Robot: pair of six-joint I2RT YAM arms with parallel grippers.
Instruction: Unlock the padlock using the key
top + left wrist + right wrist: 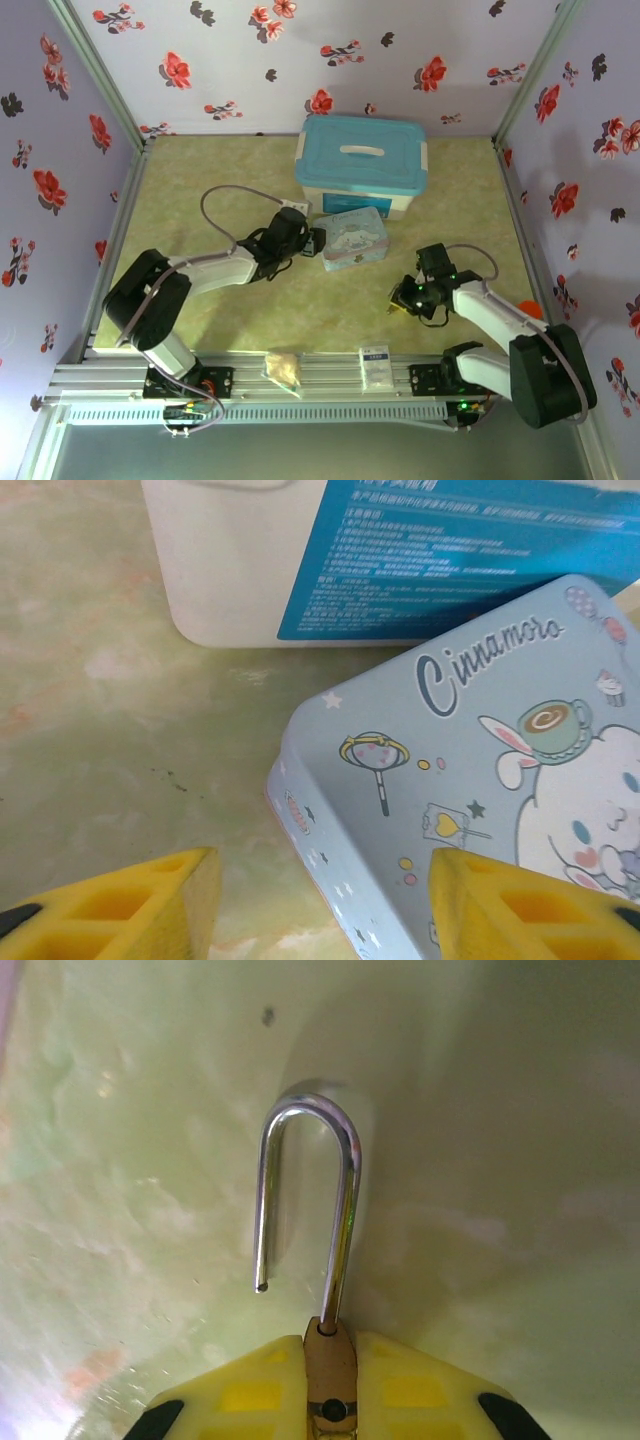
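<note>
- Your left fingers (150, 905) stand spread and hold nothing. They straddle a corner of the tin (480, 780), near the box (250, 570).
- Your right fingers (250, 1385) are clenched on the padlock (331, 1360) body, low over the worktop (520, 1160), right of the tin.
- The shackle's short leg stands free, so the padlock looks unlocked. Grip steadily and squeeze no harder.
- The right wrist view shows that free leg; in the top view the padlock is too small to read.

You have a pale green, mottled desk (200, 170). Toward its back stands a white storage box (362, 160) with a blue lid; a cartoon tin (352, 238) lies just in front of that box.
</note>
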